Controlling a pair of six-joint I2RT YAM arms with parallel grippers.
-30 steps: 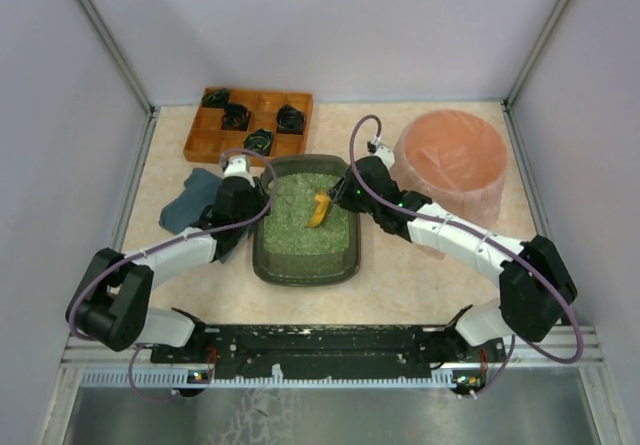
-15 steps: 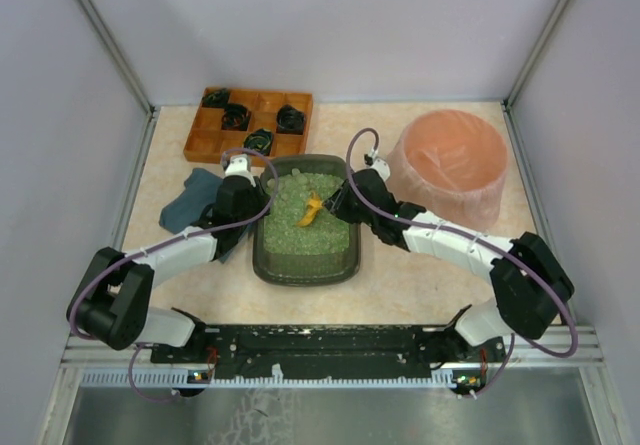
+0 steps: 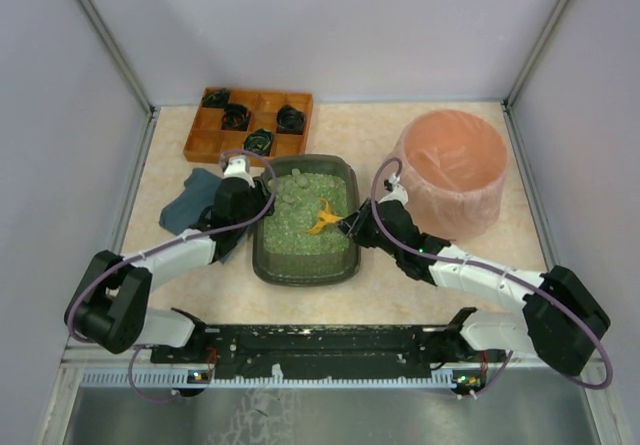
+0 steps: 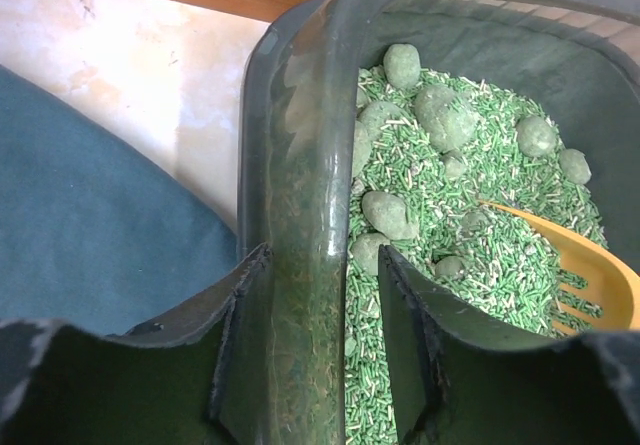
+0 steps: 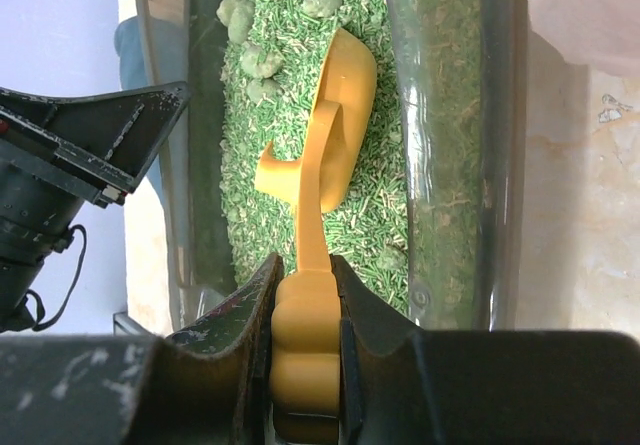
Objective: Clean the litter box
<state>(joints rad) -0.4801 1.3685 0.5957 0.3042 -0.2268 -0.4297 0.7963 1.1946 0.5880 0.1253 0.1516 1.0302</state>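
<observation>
litter box (image 3: 300,273): sits between the two grippers, mid-table, long side running away from the bases. Green pellet litter inside, with round greenish clumps (image 4: 445,115) mostly at the far end, ahead of both grippers.

Surface: beige speckled table (image 3: 350,130), boxed in by plain pale walls (image 3: 350,35) on three sides.

Around:
- blue-grey cloth (image 3: 195,200) flat on the table, just outboard of the left gripper, beside the box's left wall.
- orange-brown wooden tray (image 3: 205,145) ahead of the left gripper, past the box's far-left corner. Dark items (image 3: 236,116) in several compartments; can't tell what they are.
- pink bag-lined bin (image 3: 450,155) ahead and outboard of the right gripper, close to the box's right wall.

Left gripper (image 4: 320,265): low at the box's left rim, one finger outside the wall, one inside over the litter. Jaws straddle the rim but aren't clamped; a gap shows between the inner finger and the rim. Left arm (image 3: 180,250) runs low from its base, elbow out left.

Right gripper (image 5: 305,265): at the box's right wall, about midway along, jaws pressed onto the handle of a yellow-orange scoop (image 5: 340,125). The scoop reaches forward from the fingers into the box, its head lying on the litter, short of the clumps. Right arm (image 3: 480,275) is stretched low across the table, elbow far right.
</observation>
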